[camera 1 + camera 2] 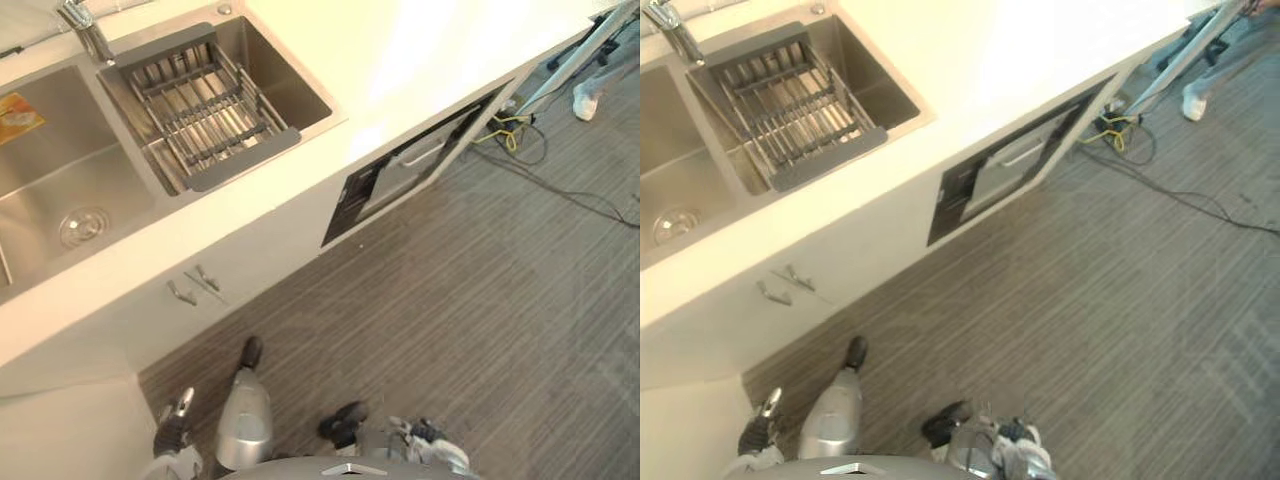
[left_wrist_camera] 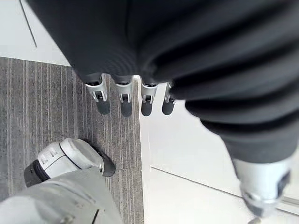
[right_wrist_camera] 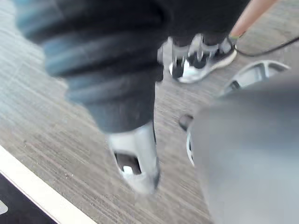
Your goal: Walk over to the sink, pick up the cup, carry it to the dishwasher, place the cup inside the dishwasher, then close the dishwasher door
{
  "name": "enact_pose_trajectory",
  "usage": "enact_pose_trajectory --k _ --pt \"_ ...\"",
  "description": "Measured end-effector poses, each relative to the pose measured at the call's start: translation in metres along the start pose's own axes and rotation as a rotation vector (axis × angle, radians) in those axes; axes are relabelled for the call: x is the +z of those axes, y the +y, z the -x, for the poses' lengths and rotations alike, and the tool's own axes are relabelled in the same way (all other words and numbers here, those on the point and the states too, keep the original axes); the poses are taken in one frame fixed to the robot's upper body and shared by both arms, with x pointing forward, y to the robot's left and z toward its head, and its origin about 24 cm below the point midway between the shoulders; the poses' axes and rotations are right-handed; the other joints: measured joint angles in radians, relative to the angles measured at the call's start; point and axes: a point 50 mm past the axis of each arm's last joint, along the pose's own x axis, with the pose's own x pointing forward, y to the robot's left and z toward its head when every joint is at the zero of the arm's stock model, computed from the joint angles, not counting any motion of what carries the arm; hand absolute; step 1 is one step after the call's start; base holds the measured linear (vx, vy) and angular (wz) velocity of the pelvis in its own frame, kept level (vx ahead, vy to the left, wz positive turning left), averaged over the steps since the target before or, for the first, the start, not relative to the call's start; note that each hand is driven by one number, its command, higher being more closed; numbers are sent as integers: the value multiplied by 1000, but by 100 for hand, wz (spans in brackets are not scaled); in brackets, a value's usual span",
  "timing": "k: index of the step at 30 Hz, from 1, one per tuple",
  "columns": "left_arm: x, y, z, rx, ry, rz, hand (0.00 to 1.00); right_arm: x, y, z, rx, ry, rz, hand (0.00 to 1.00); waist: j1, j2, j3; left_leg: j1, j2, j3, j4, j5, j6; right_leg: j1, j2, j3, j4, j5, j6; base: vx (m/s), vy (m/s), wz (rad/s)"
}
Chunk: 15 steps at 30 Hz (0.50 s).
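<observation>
Both hands are hanging over the striped floor [image 1: 480,320], the left hand [image 2: 125,100] straight-fingered and empty, the right hand [image 3: 133,163] in a state beyond telling, and with the cup probably sitting inside the shut dishwasher [image 1: 395,180] ahead of it, closing is looking done, calling only for stepping back from the pale counter [image 1: 420,60] and sink [image 1: 40,170].

Sink [image 1: 40,190]: brushed steel, dull sheen. Rack [image 1: 205,105]: bright metal bars, matt grey plastic ends. Faucet [image 1: 85,30]: polished metal. Counter [image 1: 420,50]: smooth, pale, faintly glossy. Dishwasher [image 1: 352,200]: dark glossy front panel. Floor [image 1: 480,330]: matt grey, ribbed texture.
</observation>
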Motion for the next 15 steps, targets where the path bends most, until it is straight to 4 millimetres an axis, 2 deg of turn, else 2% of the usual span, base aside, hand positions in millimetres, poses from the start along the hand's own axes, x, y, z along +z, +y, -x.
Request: enact_pose_trajectory --k 3,7,11,12,13,15 --pt "-4 5 1 14 24 -22 0 6 -1 -1 -43 -21 -72 0 7 0 -40 -18 4 2 -1 9 0 -5 21 6 -30 0 0 -99 -13 26" --pt "-1 5 -1 6 28 -41 0 18 4 -3 -40 -47 -138 0 21 -15 -60 -37 -1 3 -28 37 0 -39 21 42 -14 0 1 -25 4 24" --pt "-5 5 -3 1 66 -58 0 21 11 -2 -14 -49 -180 0 12 -61 -67 -23 -40 20 -46 17 20 -56 -44 69 86 -20 18 91 48 3" --pt "-7 1 -2 -13 77 -72 0 21 12 -2 -11 -51 -180 0 1 -65 -67 -16 -45 20 -46 11 27 -62 -57 139 120 -18 10 93 92 8" --pt "-7 3 -2 -21 81 -96 0 22 15 -2 1 -55 -181 0 -12 -64 -75 -7 -40 14 -45 3 34 -87 -54 284 163 4 -17 75 112 13" --pt "-6 2 -3 -36 88 -133 0 21 18 -2 28 -61 -184 0 -41 -65 -76 16 -39 -15 -40 7 46 -115 -57 409 252 26 -50 172 98 33"
